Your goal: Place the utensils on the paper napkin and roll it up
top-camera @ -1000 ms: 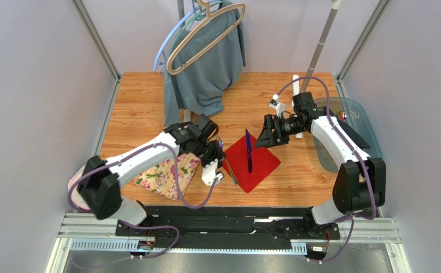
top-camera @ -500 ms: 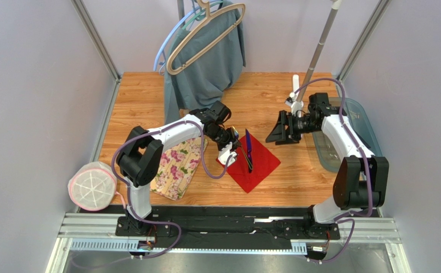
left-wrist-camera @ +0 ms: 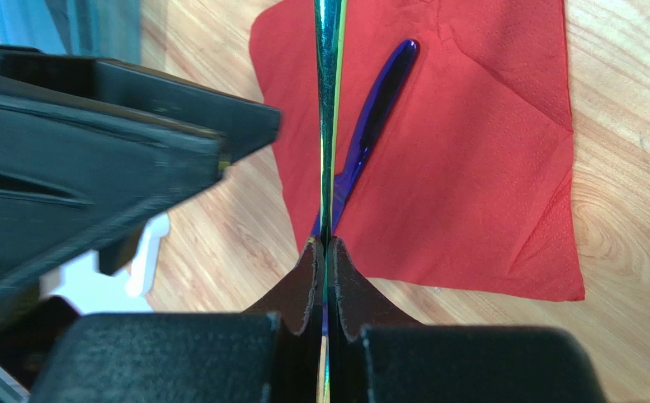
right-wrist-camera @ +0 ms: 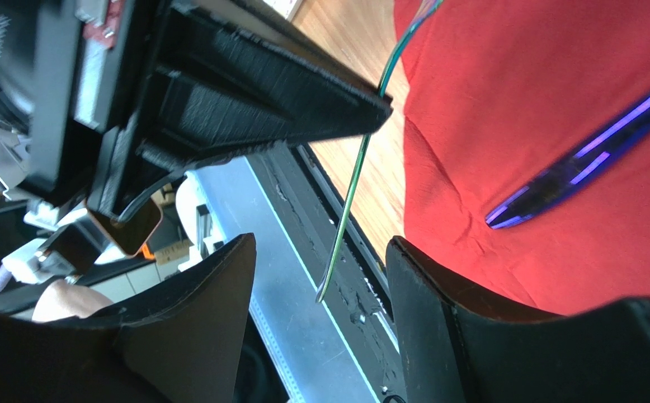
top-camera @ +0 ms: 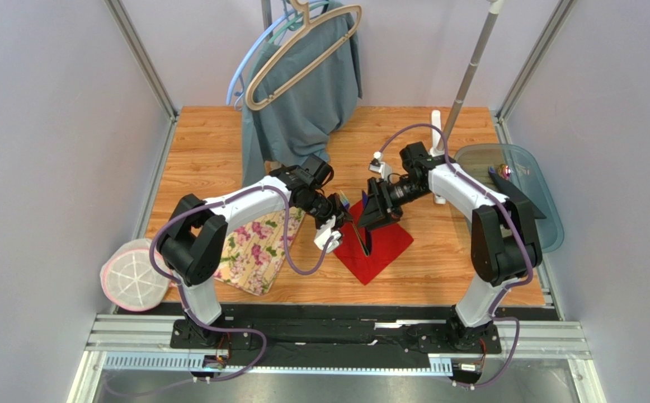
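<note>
The red paper napkin [top-camera: 391, 243] lies on the wooden table, one purple-blue utensil [left-wrist-camera: 370, 126] flat on it, also in the right wrist view [right-wrist-camera: 580, 168]. My left gripper [top-camera: 335, 225] hovers at the napkin's left corner. In the left wrist view [left-wrist-camera: 326, 245] it is shut on a thin green utensil [left-wrist-camera: 328, 126], seen edge-on and pointing over the napkin. My right gripper [top-camera: 369, 220] is open and faces the left one over the napkin. In the right wrist view [right-wrist-camera: 320, 243] the green utensil's free end [right-wrist-camera: 358, 193] hangs between its spread fingers, untouched.
A cream floral mat [top-camera: 257, 243] lies left of the napkin. A grey-green garment [top-camera: 303, 109] on a beige hanger [top-camera: 303, 50] hangs at the back. A clear bin [top-camera: 513, 193] sits at the right edge, and a round pink-rimmed object [top-camera: 135, 273] at the front left.
My left arm shifted a little at the napkin's left corner with the green utensil. My right gripper backed away, then came in left until its open fingers flank the utensil's end.
</note>
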Tool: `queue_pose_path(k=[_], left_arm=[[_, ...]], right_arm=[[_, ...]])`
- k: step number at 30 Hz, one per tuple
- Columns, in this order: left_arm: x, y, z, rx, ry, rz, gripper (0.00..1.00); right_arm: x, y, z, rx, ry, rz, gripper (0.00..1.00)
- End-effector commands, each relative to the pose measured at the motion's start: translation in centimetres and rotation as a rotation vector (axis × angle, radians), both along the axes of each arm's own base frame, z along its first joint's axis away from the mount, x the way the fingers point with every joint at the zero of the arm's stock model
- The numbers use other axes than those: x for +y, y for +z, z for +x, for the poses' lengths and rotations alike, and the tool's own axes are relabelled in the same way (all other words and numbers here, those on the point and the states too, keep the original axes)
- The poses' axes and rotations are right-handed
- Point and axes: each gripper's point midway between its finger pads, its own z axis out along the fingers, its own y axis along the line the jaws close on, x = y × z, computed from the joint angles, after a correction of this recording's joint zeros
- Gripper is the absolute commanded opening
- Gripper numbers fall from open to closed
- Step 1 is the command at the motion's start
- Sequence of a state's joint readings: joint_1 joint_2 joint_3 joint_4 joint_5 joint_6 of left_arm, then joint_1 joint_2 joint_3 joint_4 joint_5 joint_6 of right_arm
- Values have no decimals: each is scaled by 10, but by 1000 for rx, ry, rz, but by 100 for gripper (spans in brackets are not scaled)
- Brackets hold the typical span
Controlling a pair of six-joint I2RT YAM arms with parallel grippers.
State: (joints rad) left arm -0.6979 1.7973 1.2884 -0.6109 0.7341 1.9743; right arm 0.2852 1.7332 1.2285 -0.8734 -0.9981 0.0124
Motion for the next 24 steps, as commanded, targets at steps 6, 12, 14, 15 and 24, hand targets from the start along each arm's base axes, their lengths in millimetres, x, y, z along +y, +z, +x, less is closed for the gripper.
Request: queue_pose_path(k=[6, 12, 14, 15, 24], left_arm=[[-25, 55, -16, -536, -490, -236, 0], [-24, 55, -19, -540, -489, -238, 0], [-23, 57, -19, -542, -488, -237, 0], [-23, 57, -18, -543, -486, -238, 0], [-9, 94, -12, -507, -276, -247, 45]], right_arm=[[24, -9, -2, 35, 61, 6, 54], [28, -12, -3, 76, 64, 20, 26], [29, -14, -4, 81, 67, 19, 19], [30, -12, -5, 85, 70, 27, 16], [26, 10, -3, -12, 44, 64, 0]])
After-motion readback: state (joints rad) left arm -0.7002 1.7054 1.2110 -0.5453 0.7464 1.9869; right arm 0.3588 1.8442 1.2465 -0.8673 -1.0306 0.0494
